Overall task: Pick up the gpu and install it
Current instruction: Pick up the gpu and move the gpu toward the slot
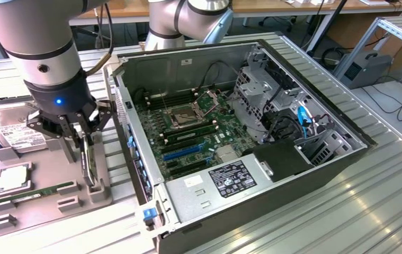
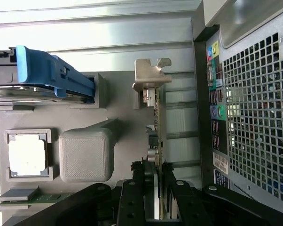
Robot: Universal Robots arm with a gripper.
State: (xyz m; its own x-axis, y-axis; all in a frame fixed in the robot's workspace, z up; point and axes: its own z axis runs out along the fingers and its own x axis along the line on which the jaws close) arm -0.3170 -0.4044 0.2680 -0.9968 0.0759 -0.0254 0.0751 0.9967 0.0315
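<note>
Gripping stage, entered item by item.

Exterior view. The gripper (image 1: 82, 151) is lowered over the grey parts holder (image 1: 80, 203), which sits to the exterior view's left of the open computer case (image 1: 208, 211). The gpu (image 1: 89, 174) stands on its long edge in the holder slot nearest the case, with the jaws reaching down on either side of it. The same holder carries a hard drive (image 1: 10, 132), a processor chip (image 1: 14, 180) and a memory stick (image 1: 35, 193), all apart from the jaws. Holder and case both rest on the ribbed metal worktop (image 1: 328, 222).

Wrist view. The gripper (image 2: 154, 165) sits astride the gpu (image 2: 156, 127) with its jaws closed on the card, one against each face, near the end away from the silver bracket (image 2: 151, 75). The card appears seated in the holder (image 2: 122, 103); any lift cannot be told. The case's rear grille (image 2: 254, 94) is just beside it.

Step in hand, as judged: pick-up, with the grasp made. Install has not begun, and the expansion slots (image 1: 179, 153) in the case lie bare.

Next move, as judged: it calls for a straight pull out of the slot, card upright, bracket clear of the holder wall and the case edge.
</note>
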